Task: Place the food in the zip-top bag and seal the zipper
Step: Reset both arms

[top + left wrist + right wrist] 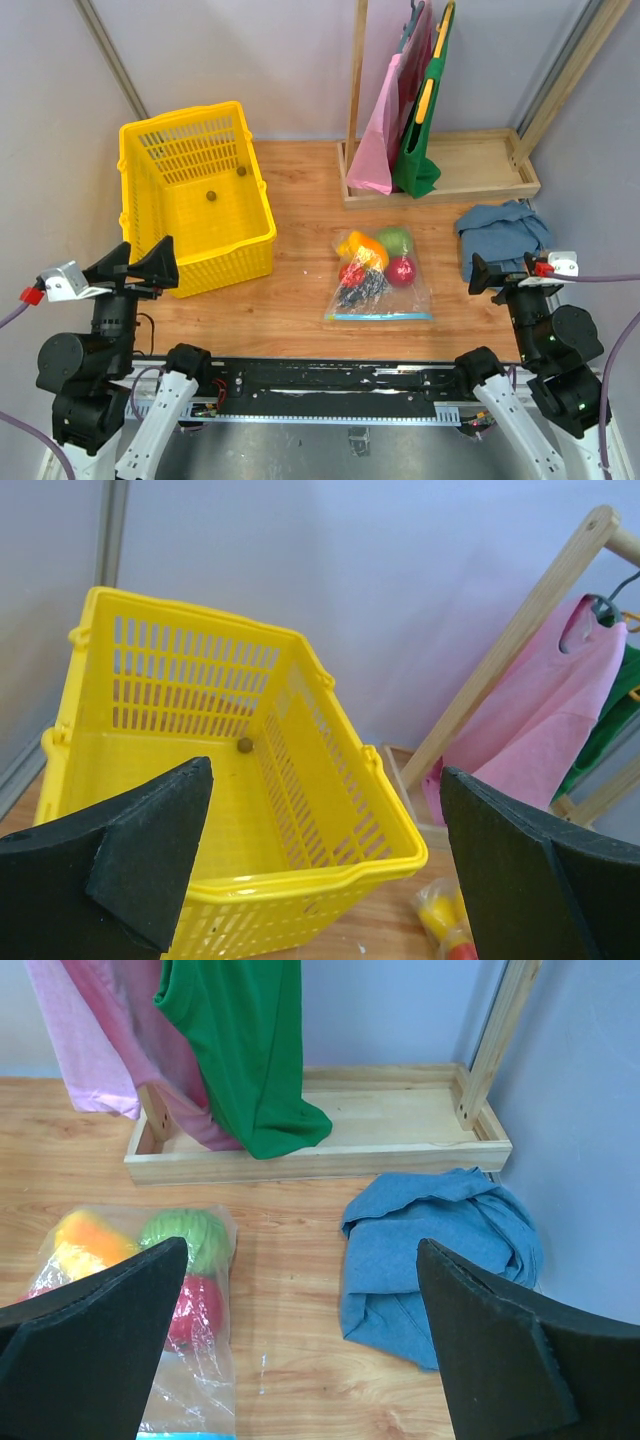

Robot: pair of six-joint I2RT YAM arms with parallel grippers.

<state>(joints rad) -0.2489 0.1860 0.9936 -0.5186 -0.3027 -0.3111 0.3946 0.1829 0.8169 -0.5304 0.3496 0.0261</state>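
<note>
The clear zip-top bag [380, 280] lies flat on the wooden table, mid-right. Inside it are the food pieces: a pale green round one [394, 241], an orange-yellow mango [362, 246], red ones [401, 270] and a dark grape bunch [362, 288]. The blue zipper strip [380, 317] runs along the bag's near edge. My left gripper [140, 262] is open and empty, raised at the near left by the basket. My right gripper [500, 271] is open and empty, raised at the near right. The bag also shows in the right wrist view [190, 1360] and the left wrist view [440, 920].
A yellow plastic basket [205, 245] stands at the left with two small round things [211, 196] inside. A crumpled blue cloth [500, 235] lies at the right. A wooden rack tray [480, 170] at the back holds hanging pink and green bags [400, 130].
</note>
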